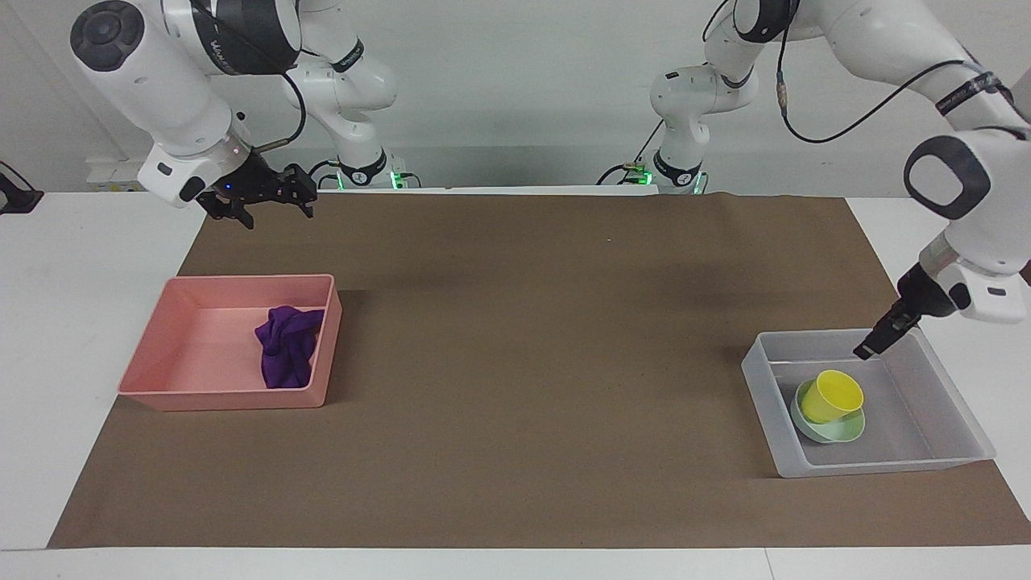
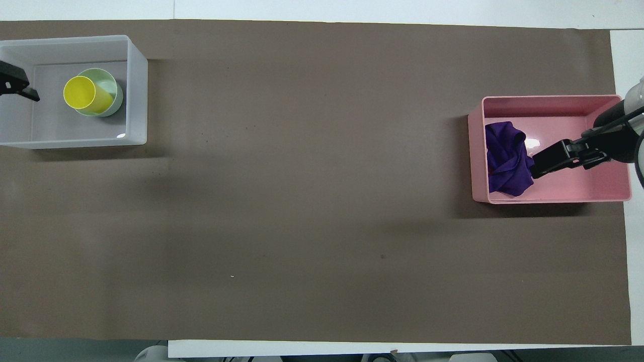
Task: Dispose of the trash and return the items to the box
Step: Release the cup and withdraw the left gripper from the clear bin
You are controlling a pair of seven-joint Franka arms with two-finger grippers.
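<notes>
Now, what we see:
Box (image 1: 763, 403): translucent grey plastic tray with low sloped walls.
Cup (image 1: 833, 395): smooth yellow plastic, tilted in the shallow mint bowl (image 1: 838, 431) inside the box.
Left gripper (image 1: 871, 345): over the box, apart from the cup; we cannot tell its fingers' state.
Trash (image 1: 285, 345): wrinkled purple cloth wad in the pink tray (image 1: 201, 393).
Right gripper (image 1: 270, 200): raised, fingers spread, waiting.

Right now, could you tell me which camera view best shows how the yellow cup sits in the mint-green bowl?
The facing view: the yellow cup tilts in the mint-green bowl, inside the clear box. The overhead view shows mostly the cup's open mouth over the bowl's rim, so its tilt is harder to read.
</notes>
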